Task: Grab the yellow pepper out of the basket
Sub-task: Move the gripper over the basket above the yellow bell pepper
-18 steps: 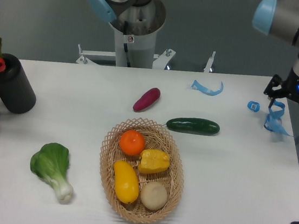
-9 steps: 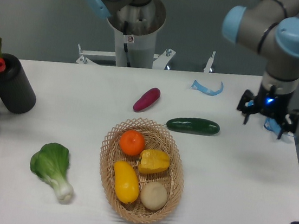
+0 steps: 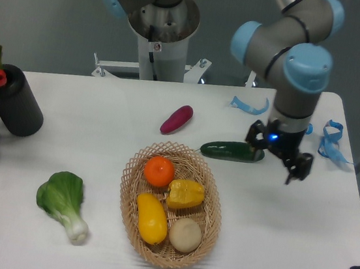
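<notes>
The gripper (image 3: 274, 160) hangs over the table at the right end of the cucumber (image 3: 232, 151), and the target is off at its eight o'clock: the yellow pepper (image 3: 186, 193) sits in the middle of the wicker basket (image 3: 138, 163), well apart from the fingers. Two dark fingers show, one at the cucumber's tip, one out to the right, with clear table between them, so the jaws stand apart and grip nothing. Whether the near finger touches the cucumber, I cannot tell from this angle.

Inside the basket the pepper is hemmed in: the orange (image 3: 159, 171) just beside it at eleven o'clock, the long yellow squash (image 3: 150, 218) at seven, a pale round vegetable (image 3: 185, 234) at six. The pepper's long axis runs roughly three to nine o'clock, tilted a little. My read: the arm has to cross the basket rim down and left, and a grip across the pepper's short side, twelve to six, looks tight given the neighbours.

Elsewhere, a purple sweet potato (image 3: 176, 120) and a bok choy (image 3: 64, 200) lie outside the basket.
</notes>
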`<act>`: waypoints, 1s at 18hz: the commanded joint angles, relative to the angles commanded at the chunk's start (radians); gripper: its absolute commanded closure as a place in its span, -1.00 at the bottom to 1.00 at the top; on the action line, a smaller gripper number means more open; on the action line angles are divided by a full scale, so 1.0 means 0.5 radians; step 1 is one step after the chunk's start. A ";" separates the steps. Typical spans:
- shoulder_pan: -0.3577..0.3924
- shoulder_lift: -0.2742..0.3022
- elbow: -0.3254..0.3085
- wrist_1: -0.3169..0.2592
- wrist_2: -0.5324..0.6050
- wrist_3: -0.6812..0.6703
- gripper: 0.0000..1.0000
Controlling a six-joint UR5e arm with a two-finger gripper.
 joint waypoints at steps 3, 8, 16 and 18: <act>-0.049 -0.027 -0.064 -0.009 -0.226 0.015 -1.00; -0.095 -0.049 -0.175 -0.009 -0.316 0.098 -1.00; -0.135 -0.181 -0.141 0.015 -0.304 0.135 -1.00; -0.138 -0.193 -0.138 0.015 -0.304 0.135 -1.00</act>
